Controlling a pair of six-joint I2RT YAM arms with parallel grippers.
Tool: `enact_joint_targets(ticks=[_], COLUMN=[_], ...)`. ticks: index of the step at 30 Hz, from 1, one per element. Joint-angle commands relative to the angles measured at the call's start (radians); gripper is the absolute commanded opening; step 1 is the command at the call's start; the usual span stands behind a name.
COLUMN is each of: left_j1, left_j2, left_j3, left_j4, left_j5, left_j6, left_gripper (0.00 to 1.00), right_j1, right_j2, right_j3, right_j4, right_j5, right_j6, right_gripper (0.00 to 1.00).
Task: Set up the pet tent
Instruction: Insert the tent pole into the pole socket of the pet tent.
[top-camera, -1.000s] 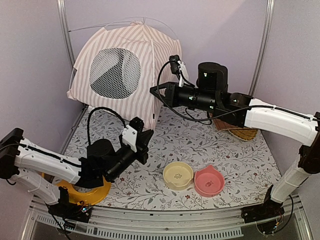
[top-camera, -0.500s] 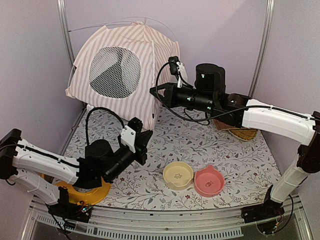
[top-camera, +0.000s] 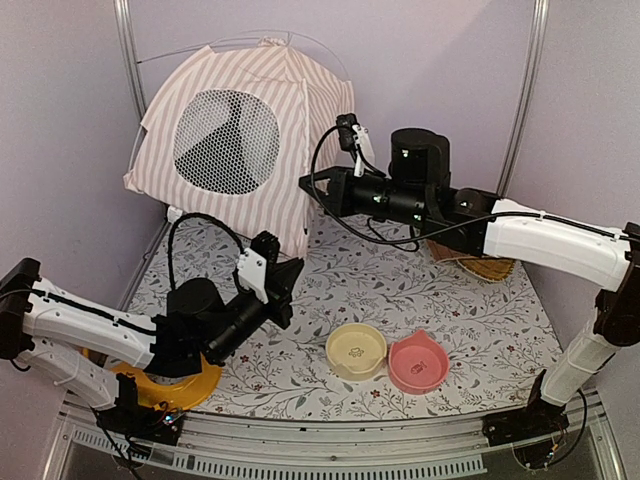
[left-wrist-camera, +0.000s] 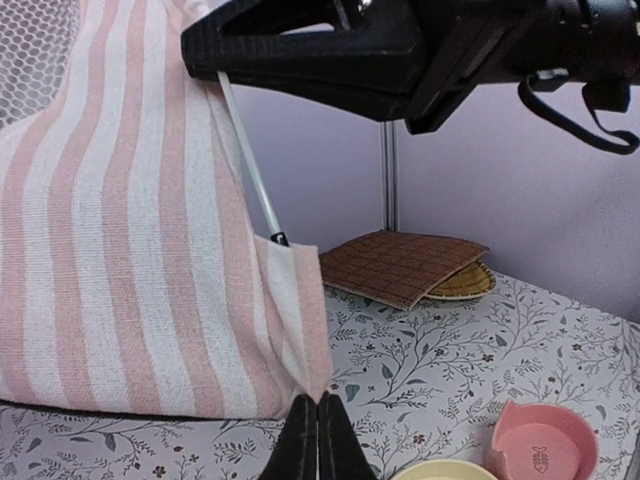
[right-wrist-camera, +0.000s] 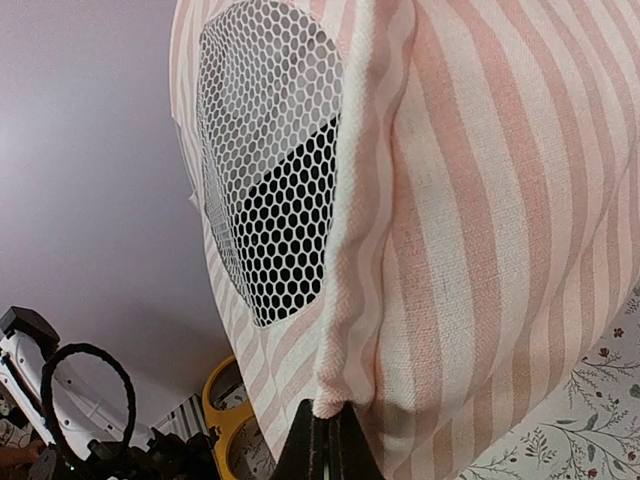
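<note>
Pet tent (top-camera: 240, 150) at far-left corner of the tabletop (top-camera: 480, 310), tilted, base not lying flat. Left gripper (left-wrist-camera: 318, 440) pinched shut on its lower corner hem; right gripper (right-wrist-camera: 325, 445) clamped on a side seam higher up. Judgement: hold both pinches firm and draw the corner down and outward gently, so the clear pole (left-wrist-camera: 250, 160) does not slip its pocket. Soft pink-and-white striped cloth, round honeycomb mesh window (right-wrist-camera: 275, 170), slim bendy rod.

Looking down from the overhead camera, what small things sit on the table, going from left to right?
From the left: yellow open ring → cream bowl → pink bowl → wicker tray. The striped tent at the back spans too much of the width to place.
</note>
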Motion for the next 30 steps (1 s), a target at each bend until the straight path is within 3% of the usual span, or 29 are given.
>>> enact_joint_targets(ticks=[1,16,17,19,22,30], left_j1=[-0.003,0.047,0.048,0.048,0.047,0.051], left_j2=[-0.006,-0.012,-0.020,-0.041,-0.092,-0.298], left_j3=[0.028,0.069,0.073,0.084,0.095,0.184], left_j4=[0.001,-0.036,-0.055,-0.101,-0.181,-0.407], left_j5=[0.053,0.080,0.084,0.102,0.133,0.148], left_j6=[-0.037,-0.132,-0.139,-0.148,-0.160,-0.150], left_gripper=[0.00,0.00,0.03,0.23,0.36,0.48], right_j1=[0.014,0.045,0.045,0.044,0.043,0.029], right_j2=[0.020,0.005,0.000,-0.013,-0.035,-0.073], right_j3=[-0.019,-0.119,-0.122,-0.126,-0.138,-0.171], right_j4=[0.097,0.048,0.035,0.013,-0.013,-0.088], right_j5=[0.032,0.041,0.051,0.061,0.061,0.052], right_j6=[-0.003,0.008,-0.003,-0.043,-0.090,-0.217], right_gripper=[0.00,0.00,0.00,0.00,0.00,0.00])
